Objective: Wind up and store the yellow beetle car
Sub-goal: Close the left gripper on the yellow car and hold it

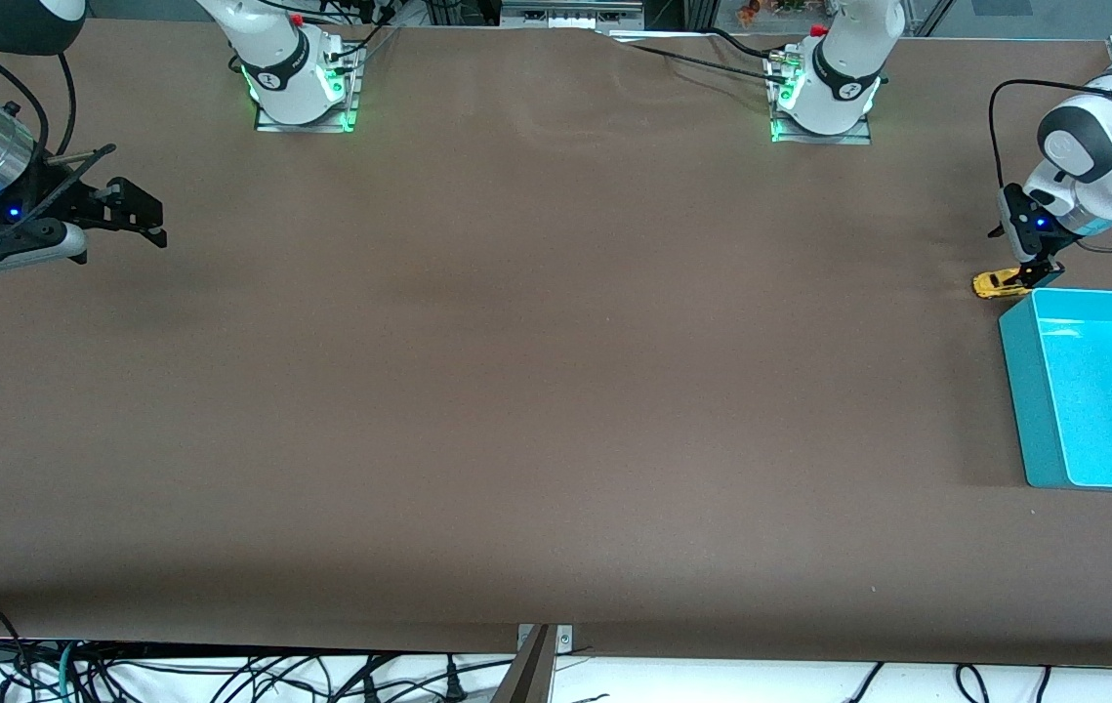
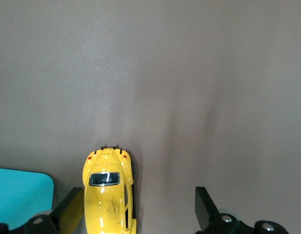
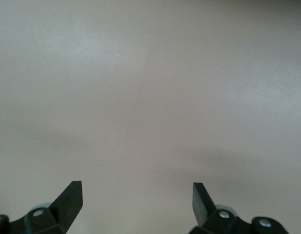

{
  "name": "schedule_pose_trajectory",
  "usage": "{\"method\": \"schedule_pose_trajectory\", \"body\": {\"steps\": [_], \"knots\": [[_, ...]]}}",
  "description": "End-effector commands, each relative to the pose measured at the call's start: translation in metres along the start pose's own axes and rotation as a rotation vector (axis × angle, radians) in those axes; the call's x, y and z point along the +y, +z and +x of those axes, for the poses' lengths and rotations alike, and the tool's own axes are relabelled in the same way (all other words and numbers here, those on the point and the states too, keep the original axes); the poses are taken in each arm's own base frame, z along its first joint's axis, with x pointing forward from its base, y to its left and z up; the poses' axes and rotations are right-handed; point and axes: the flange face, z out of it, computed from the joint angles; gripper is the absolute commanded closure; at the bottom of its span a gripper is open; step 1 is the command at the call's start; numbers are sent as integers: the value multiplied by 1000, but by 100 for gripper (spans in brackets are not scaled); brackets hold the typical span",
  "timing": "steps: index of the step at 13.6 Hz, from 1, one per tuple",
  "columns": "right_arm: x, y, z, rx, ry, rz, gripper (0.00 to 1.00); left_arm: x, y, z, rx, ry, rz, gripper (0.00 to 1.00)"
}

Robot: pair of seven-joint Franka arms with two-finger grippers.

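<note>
The yellow beetle car [image 1: 996, 283] sits on the brown table at the left arm's end, just beside the corner of the teal bin [image 1: 1029, 410] and farther from the front camera than most of it. My left gripper [image 1: 1041, 272] is low over the car's end and open. In the left wrist view the car [image 2: 108, 195] lies between the spread fingers [image 2: 205, 207], close against one finger and apart from the other. My right gripper [image 1: 131, 217] is open and empty, waiting above the table at the right arm's end; its wrist view [image 3: 136, 197] shows bare table.
The teal bin is open-topped and empty, and it runs off the view's edge at the left arm's end. Both arm bases [image 1: 300, 83] stand along the table's edge farthest from the front camera. Cables hang below the near edge.
</note>
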Motion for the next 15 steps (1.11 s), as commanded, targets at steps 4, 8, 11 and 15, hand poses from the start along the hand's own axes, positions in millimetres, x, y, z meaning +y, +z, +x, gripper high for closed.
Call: {"method": "schedule_pose_trajectory", "body": {"steps": [4,8,11,15], "knots": [[-3,-9,-3,1,12,16,0,-2,6,-7,-18,27,12,0],[-4,-9,-2,1,11,16,0,-1,12,-11,-30,37,22,0],[-5,-9,-2,1,9,16,0,1,18,-14,-35,32,21,0],[-6,-8,-2,1,6,14,0,0,20,-15,-42,32,28,0]]}}
